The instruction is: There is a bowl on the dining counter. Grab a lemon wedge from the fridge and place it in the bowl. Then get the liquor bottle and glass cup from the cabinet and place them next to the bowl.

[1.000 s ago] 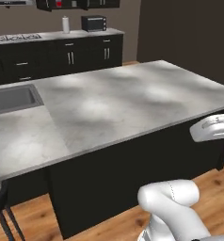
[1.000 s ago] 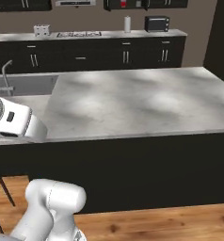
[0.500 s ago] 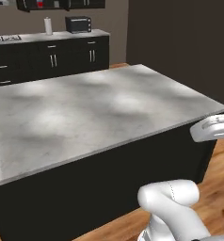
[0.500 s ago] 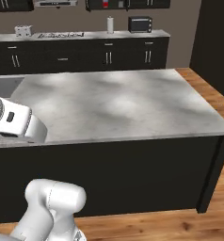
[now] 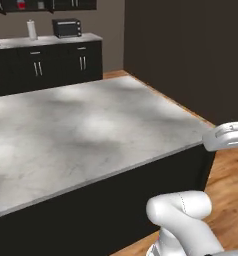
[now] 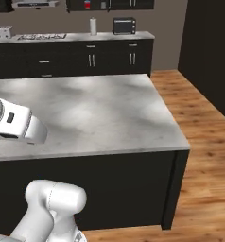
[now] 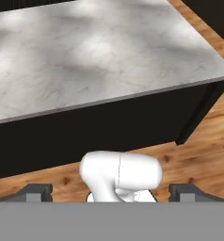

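A: Where does the robot stand with the task?

B: Judging by the scene, at the very start. The gripper [image 7: 112,190] carries nothing; its two dark tips sit far apart at the bottom of the hand view, so the fingers are spread wide. It hangs over the wood floor [image 6: 199,142] on the near side of the dining counter [image 5: 91,130].

A: And the task's things?

B: The visible stretch of the marble top, its right end, is bare, with no bowl on it. On the far wall, the cabinet [image 6: 109,4] hangs above the black lower units, and a small red shape shows in it, possibly the liquor bottle [image 6: 87,4], though it is too small to be sure. A toaster oven [image 6: 124,25] and a paper towel roll [image 6: 92,26] stand on the far grey top below it.

A: What could go wrong from here?

B: The island's right corner sits near the arm, so a wide swing while the base drives could clip the edge. The fridge must be found first; going for the cabinet now would break the order the task sets. A lemon wedge is small, and fingers spread this wide need careful centring or it may squirt out sideways on closing.
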{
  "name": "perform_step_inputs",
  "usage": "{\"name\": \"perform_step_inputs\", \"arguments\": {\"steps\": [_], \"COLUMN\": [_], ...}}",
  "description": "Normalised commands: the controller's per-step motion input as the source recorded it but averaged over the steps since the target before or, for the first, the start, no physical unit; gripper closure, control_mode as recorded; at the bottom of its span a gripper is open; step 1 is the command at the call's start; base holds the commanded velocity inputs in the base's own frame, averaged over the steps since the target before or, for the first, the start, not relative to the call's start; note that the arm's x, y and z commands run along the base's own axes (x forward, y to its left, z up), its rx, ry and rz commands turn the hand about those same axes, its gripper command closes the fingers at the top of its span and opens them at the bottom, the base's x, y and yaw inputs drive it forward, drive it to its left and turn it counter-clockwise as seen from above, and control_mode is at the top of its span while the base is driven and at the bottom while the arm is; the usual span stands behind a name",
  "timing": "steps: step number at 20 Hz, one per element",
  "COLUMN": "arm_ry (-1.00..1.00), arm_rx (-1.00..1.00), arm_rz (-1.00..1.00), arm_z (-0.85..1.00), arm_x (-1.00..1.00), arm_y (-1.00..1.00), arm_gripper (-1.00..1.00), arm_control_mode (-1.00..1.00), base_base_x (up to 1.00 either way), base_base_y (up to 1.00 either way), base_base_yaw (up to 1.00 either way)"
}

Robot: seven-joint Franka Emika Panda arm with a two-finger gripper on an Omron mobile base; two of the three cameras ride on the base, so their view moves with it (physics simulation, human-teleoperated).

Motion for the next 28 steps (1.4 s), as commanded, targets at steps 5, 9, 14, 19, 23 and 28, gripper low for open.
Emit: {"name": "perform_step_inputs", "arguments": {"steps": [5, 9, 14, 19, 23, 28], "arm_ry": [0.0, 0.0, 0.0, 0.0, 0.0, 0.0], "arm_rx": [0.0, 0.0, 0.0, 0.0, 0.0, 0.0], "arm_rz": [0.0, 0.0, 0.0, 0.0, 0.0, 0.0], "arm_z": [0.0, 0.0, 0.0, 0.0, 0.0, 0.0], "arm_x": [0.0, 0.0, 0.0, 0.0, 0.0, 0.0], "arm_y": [0.0, 0.0, 0.0, 0.0, 0.0, 0.0], "arm_gripper": [-1.0, -1.0, -1.0, -1.0, -1.0, -1.0], "arm_control_mode": [1.0, 1.0, 1.0, 1.0, 1.0, 1.0], "base_base_x": [0.81, 0.53, 0.18, 0.32, 0.43, 0.5], "base_base_y": [-1.0, -1.0, -1.0, -1.0, -1.0, -1.0], "base_base_yaw": [0.0, 0.0, 0.0, 0.0, 0.0, 0.0]}}
